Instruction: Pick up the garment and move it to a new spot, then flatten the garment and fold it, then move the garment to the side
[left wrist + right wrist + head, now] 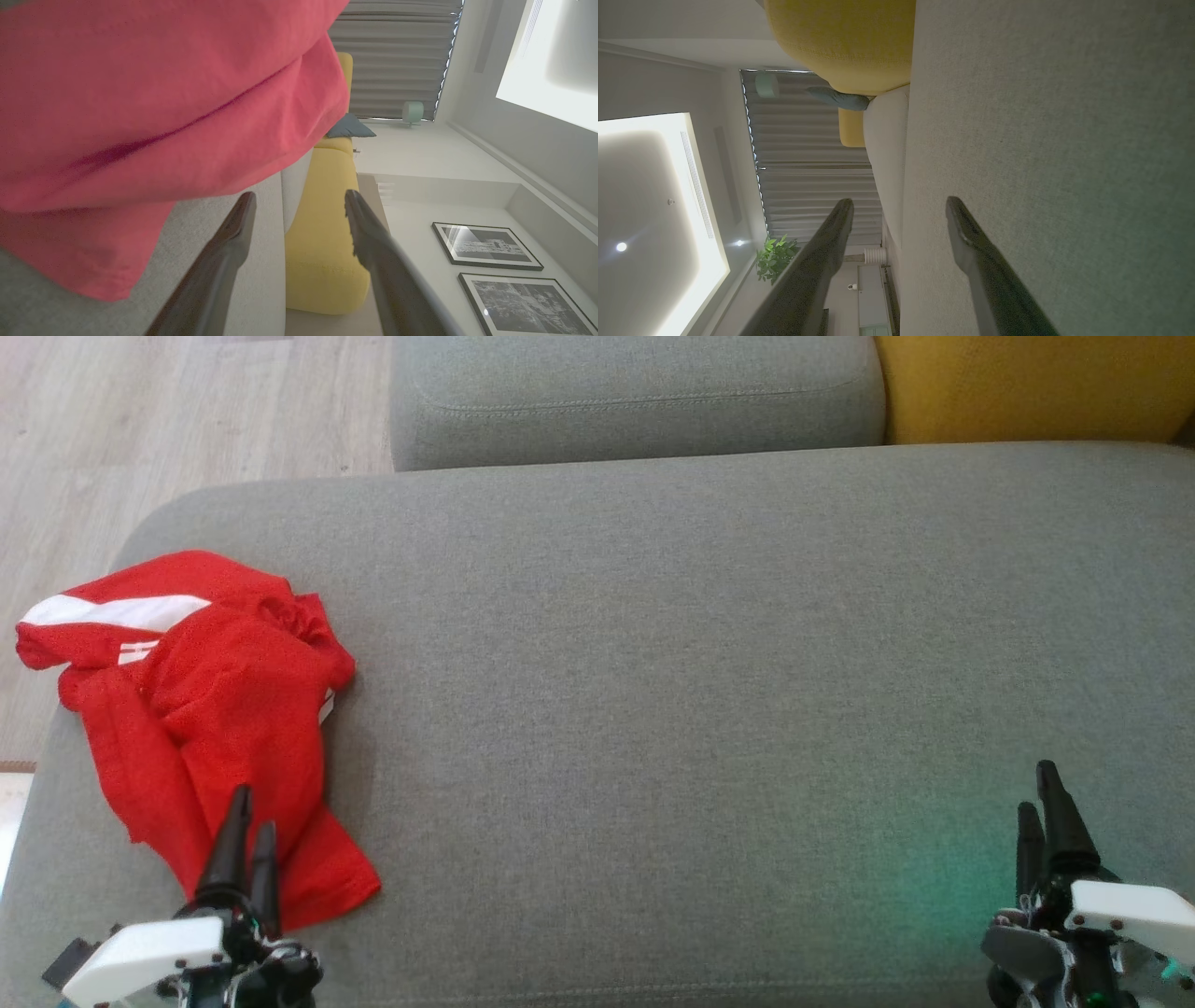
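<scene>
Nearest, the left hand (254, 807) is seen over the near hem of the red garment (224, 709), its two dark fingers (233, 242) spread apart and closed on nothing. The right hand (1036, 786) is held well apart at the near right, its fingers likewise parted over bare grey fabric. The garment, crumpled and marked with a white stripe (112, 611), is laid at the left end of the grey sofa seat (700, 663). Beyond, a second grey cushion (635, 401), a yellow cushion (1027, 383) and wooden floor (140, 420) are seen.
</scene>
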Tool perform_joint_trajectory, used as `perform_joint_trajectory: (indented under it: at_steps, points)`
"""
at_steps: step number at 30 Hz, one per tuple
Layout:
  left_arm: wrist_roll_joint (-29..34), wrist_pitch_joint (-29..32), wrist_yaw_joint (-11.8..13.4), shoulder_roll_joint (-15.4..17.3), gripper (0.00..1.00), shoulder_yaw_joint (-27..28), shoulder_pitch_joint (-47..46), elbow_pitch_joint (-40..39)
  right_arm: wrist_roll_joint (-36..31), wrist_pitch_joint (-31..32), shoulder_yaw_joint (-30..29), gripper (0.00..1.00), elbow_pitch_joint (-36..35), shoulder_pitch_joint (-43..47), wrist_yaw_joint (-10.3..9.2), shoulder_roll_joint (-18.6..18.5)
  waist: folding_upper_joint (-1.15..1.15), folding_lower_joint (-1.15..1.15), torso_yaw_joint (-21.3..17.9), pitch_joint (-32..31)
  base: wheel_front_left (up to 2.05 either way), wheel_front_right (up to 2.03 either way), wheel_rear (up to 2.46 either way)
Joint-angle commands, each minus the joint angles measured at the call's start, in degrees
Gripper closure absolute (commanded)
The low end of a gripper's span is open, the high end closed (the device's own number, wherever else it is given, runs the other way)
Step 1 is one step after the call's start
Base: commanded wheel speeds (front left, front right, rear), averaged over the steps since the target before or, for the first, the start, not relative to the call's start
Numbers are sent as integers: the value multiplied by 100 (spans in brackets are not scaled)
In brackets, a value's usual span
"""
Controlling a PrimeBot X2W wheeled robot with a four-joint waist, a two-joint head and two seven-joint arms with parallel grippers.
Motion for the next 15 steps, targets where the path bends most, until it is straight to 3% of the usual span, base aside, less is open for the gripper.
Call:
perform_joint_trajectory:
  at_steps: [1, 15]
  points:
    - [58, -58, -12, 60, 0, 63, -240, -235, -72, -46, 8, 0, -229, -227, 7, -23, 0, 0, -1, 0, 0, 0, 0]
    - [698, -309, 19, 71, 0, 452, -387, -504, -1545, -300, -65, 0, -699, -345, 12, -29, 0, 0, -14, -14, 0, 0, 0]
